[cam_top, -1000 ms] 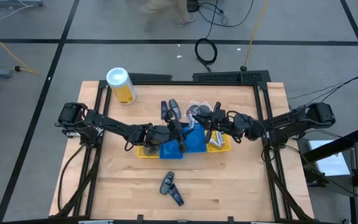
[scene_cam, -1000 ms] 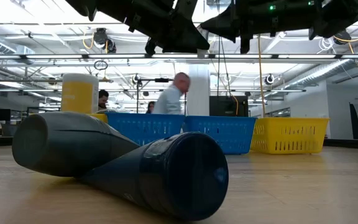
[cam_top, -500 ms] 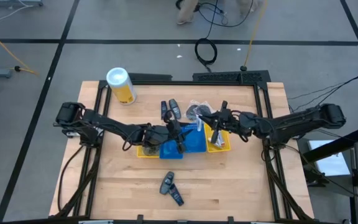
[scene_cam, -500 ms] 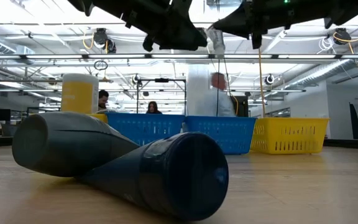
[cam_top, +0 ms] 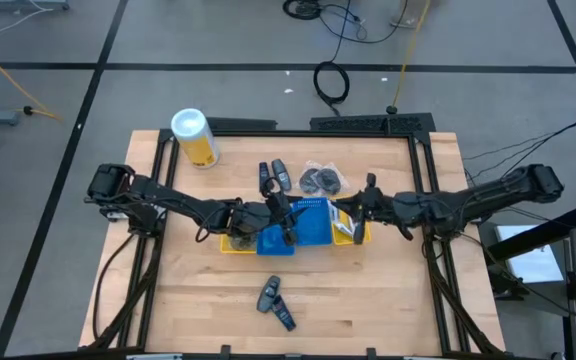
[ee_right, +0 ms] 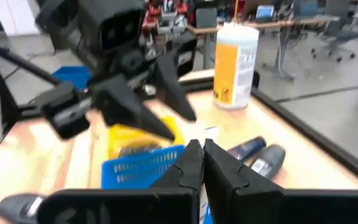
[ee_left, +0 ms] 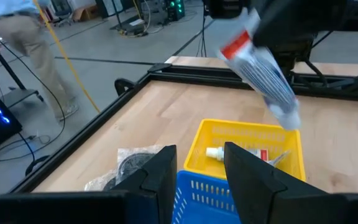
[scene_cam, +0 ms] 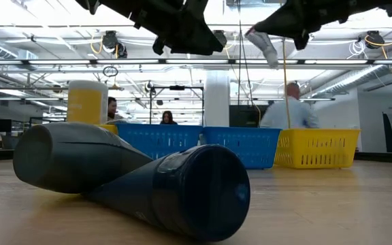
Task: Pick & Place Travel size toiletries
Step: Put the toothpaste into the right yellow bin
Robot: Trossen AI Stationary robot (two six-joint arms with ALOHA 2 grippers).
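The small white tube [ee_left: 263, 65] hung pinched in the right gripper [cam_top: 341, 207] above the right yellow bin [cam_top: 361, 236]; it looked light and soft, best held by its crimped end. Another white tube [ee_left: 229, 153] already lay inside. The left gripper [cam_top: 285, 213], fingers partly spread and empty, hovered over the blue bin [cam_top: 313, 232]. Clear packets [cam_top: 318, 179] lay farther off, dark bottles [cam_top: 276, 303] nearer.
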